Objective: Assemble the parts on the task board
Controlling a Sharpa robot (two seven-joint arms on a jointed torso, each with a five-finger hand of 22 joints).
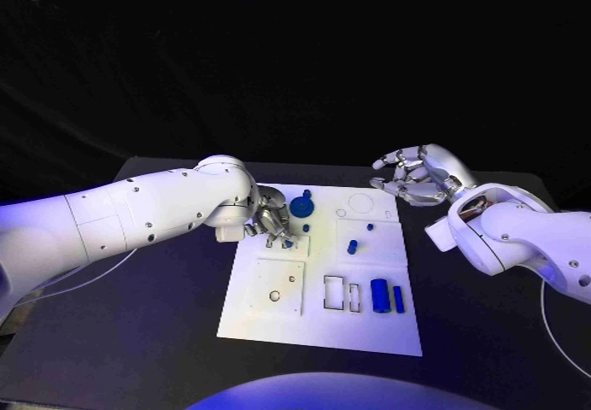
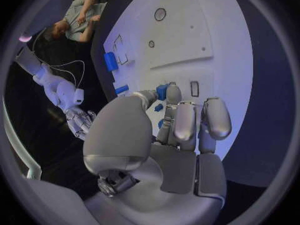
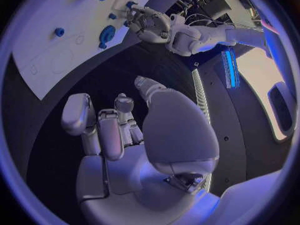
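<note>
Black table — left hand pinches a blue part over the task board; right hand loosely spread, empty.

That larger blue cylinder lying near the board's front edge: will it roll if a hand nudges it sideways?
Probably. The blue cylinder lies on its rounded side on the flat task board, so a sideways nudge would likely roll it. It looks rigid and smooth, possibly slippery in the fingers.

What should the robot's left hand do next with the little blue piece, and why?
Probably lower it gently into the white board. The left hand sits low over the board's upper left, with a small blue piece at its fingertips. The right hand holds nothing and hangs off the board's far corner, so it cannot help yet.
</note>
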